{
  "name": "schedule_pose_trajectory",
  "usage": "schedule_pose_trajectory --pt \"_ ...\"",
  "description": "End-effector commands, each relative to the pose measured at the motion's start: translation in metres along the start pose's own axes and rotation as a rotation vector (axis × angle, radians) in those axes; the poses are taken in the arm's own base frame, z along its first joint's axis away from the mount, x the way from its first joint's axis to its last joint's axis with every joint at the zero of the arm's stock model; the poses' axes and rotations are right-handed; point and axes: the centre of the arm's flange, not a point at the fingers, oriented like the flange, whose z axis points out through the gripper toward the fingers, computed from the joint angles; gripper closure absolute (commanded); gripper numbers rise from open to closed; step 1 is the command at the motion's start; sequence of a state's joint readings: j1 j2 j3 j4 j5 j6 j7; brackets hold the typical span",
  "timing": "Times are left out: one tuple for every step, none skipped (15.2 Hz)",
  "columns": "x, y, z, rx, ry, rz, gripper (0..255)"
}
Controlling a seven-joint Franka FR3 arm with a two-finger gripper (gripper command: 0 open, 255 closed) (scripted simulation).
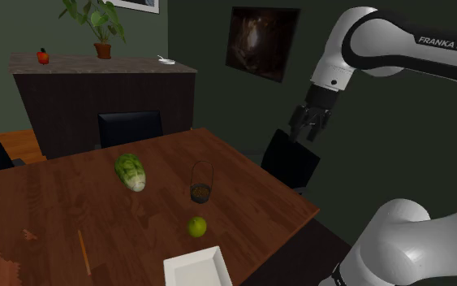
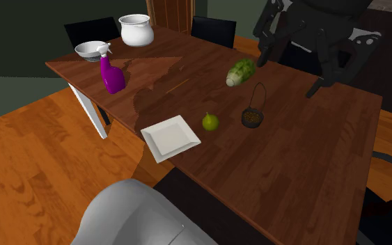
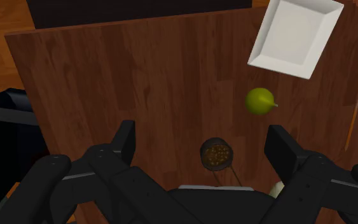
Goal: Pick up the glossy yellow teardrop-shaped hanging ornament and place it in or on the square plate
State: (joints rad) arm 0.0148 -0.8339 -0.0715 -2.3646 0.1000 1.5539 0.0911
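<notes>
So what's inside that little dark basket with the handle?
The small basket holds a speckled brown filling, seen from above. Whatever lies under that top layer is covered.

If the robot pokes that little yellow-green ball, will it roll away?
Probably. The ornament looks round with one pointed tip, so it may roll in a curve. Its shine suggests it is slippery, and the table it lies on looks smooth.

The shoulder view looks from beside the arm point(image 1: 413, 244) across the tabletop point(image 1: 56, 203) toward a counter point(image 1: 97, 89). The second exterior view looks steeply down from higher, behind that arm. The wrist view looks down from well above. All share the square plate point(image 1: 196, 268) at the tabletop's edge.
</notes>
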Motion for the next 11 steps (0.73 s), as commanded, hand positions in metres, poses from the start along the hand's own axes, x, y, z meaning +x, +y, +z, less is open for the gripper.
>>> schedule_pose_trajectory --pt "0.000 0.000 0.000 0.000 0.000 0.000 0" --pt "0.006 -0.009 0.009 -0.008 -0.008 0.004 0" --pt "0.012 -0.018 0.019 -0.016 -0.016 0.009 0" --pt "0.018 -0.027 0.029 -0.024 -0.024 0.013 0" --pt "0.024 -0.036 0.039 -0.032 -0.032 0.017 0" --pt "0.030 -0.044 0.049 -0.040 -0.040 0.021 0" --pt "0.035 -0.053 0.059 -0.048 -0.048 0.026 0" --pt "0.041 -0.062 0.069 -0.056 -0.056 0.030 0" --pt "0.047 -0.070 0.079 -0.064 -0.064 0.034 0" --pt "0.053 -0.078 0.090 -0.072 -0.072 0.039 0" --pt "0.058 -0.086 0.100 -0.080 -0.080 0.043 0"
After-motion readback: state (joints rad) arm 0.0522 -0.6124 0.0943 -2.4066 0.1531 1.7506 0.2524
